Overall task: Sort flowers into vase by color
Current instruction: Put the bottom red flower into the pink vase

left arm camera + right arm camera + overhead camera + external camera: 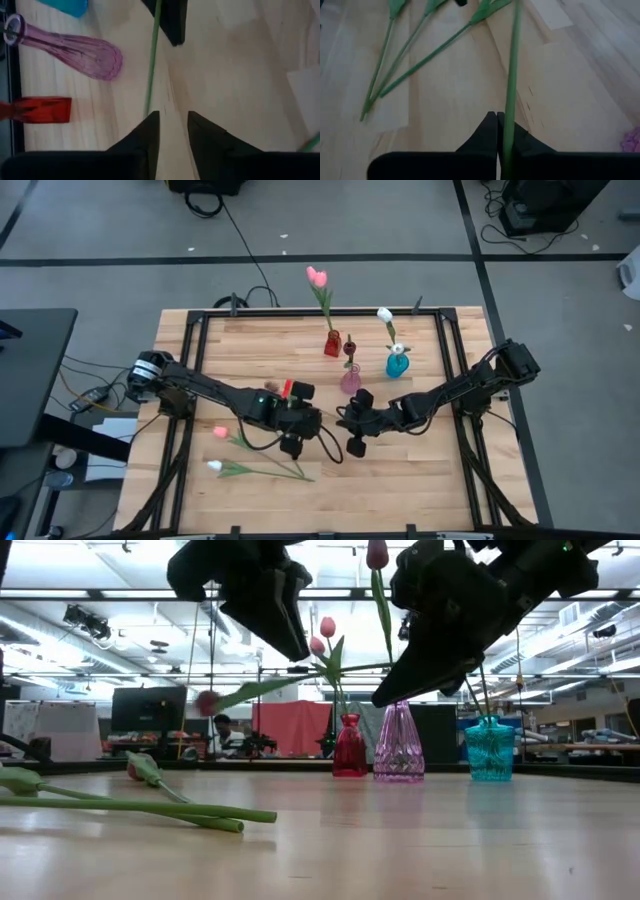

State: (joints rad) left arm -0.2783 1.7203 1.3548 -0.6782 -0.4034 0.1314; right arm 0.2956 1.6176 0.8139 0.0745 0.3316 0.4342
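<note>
A tulip with a reddish head (207, 702) and a long green stem (290, 680) hangs level above the table's middle. My right gripper (498, 117) is shut on its stem. My left gripper (173, 120) stands open beside the same stem (152, 60), nearer the head, with nothing in its gap. A red vase (331, 345) holds a pink tulip (316, 277). The purple vase (350, 380) holds a dark maroon one (349, 345). In the blue vase (397, 363) stands a white one (385, 314). A pink-headed flower (220, 430) and a white-headed flower (213, 467) lie flat on the table at the near left. My left gripper is open; the stem runs up to the tip of one finger (152, 116), outside the gap, and I cannot tell whether it touches. My right gripper pinches the stem (510, 107) between its two fingers, far from the head. The fingers slant down from the table's right. The flower is lifted clear, roughly level, head toward the table's left.
The three vases stand close together just beyond the two grippers. The loose flowers' stems (380, 75) lie on the wood at the near left. A black frame (190, 360) runs round the tabletop. Bare wood lies at the near right.
</note>
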